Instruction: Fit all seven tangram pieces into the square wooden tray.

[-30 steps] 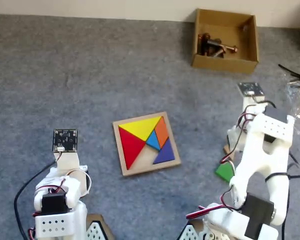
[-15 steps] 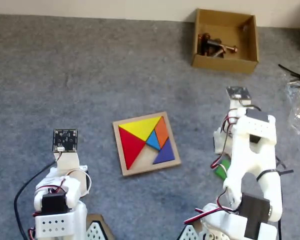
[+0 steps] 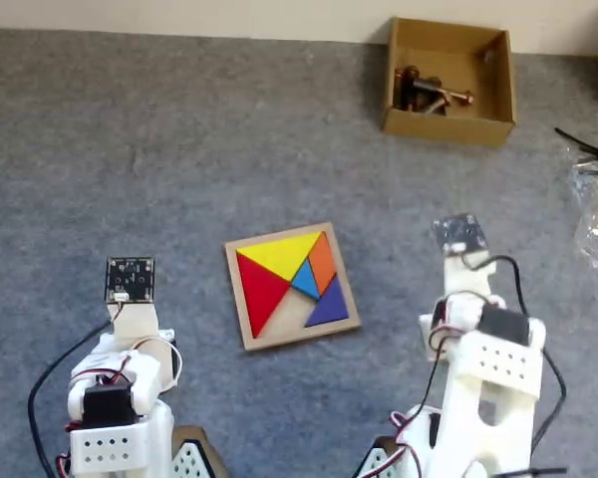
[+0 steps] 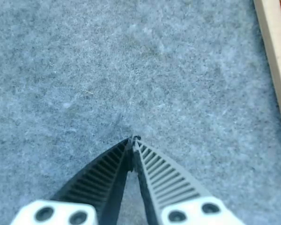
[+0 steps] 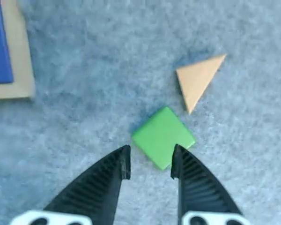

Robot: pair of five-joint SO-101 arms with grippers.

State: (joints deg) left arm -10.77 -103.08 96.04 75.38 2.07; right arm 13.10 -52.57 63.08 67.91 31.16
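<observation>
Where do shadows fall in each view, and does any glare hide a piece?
High view: soft, even light, no glare on the tray; the cardboard box is shaded inside. Right wrist view: a soft shadow edges the tan triangle; green square glare-free. Left wrist view: carpet evenly lit around the left end effector.

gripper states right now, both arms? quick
Left gripper: closed, empty, over the carpet.
Right gripper: open, holding nothing, fingertips at the green square.

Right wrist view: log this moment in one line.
right gripper open at green square piece | tan triangular piece loose on carpet | left gripper shut | wooden tray part-filled
</observation>
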